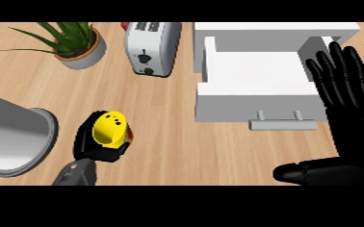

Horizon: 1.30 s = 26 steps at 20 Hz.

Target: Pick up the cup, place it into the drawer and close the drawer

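Note:
A yellow cup (pixel 111 127) with dark dots is held at the lower left, my left hand (pixel 91 142) curled round it above the wooden counter. The white drawer (pixel 254 72) stands pulled open at the upper right, its inside bare and its grey handle (pixel 282 121) facing me. My right hand (pixel 343 96) is open at the right edge, fingers straight and pointing up, overlapping the drawer's right side, thumb low at the bottom right.
A silver toaster (pixel 152 48) stands left of the drawer. A potted green plant (pixel 77 42) sits at the upper left. A large grey metal pot or bowl (pixel 21 137) occupies the left edge. Bare wooden counter (pixel 206 149) lies between cup and drawer.

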Each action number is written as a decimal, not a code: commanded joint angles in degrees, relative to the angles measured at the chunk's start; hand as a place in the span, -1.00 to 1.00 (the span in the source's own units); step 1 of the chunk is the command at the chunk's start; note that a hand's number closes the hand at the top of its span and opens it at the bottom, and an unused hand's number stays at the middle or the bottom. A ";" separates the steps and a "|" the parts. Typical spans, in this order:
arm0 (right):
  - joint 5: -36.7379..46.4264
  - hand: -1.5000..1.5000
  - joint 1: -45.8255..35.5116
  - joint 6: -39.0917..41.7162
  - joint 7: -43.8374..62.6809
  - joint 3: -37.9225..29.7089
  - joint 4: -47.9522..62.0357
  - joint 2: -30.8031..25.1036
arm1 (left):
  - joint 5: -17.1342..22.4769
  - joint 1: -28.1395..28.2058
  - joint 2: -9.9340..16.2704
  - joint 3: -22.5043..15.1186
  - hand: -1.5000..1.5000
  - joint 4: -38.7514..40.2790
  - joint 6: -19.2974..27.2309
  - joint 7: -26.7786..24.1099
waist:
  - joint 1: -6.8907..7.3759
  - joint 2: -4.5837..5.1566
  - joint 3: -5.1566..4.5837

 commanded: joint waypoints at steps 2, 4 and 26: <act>-0.87 -1.00 -2.22 -0.18 1.03 -2.48 0.81 -1.55 | 0.70 1.83 -0.25 -0.13 1.00 -5.43 0.13 -3.68 | 0.38 -0.13 0.05; 1.28 -1.00 2.80 0.88 -1.59 1.46 -1.62 0.42 | 1.90 1.84 0.43 1.53 1.00 -4.51 0.56 -5.29 | 0.17 -0.10 0.04; 2.18 -1.00 3.28 0.88 -2.80 0.86 0.56 0.70 | 6.68 1.38 -5.57 -9.02 1.00 -47.78 9.18 27.34 | 0.36 -0.18 0.07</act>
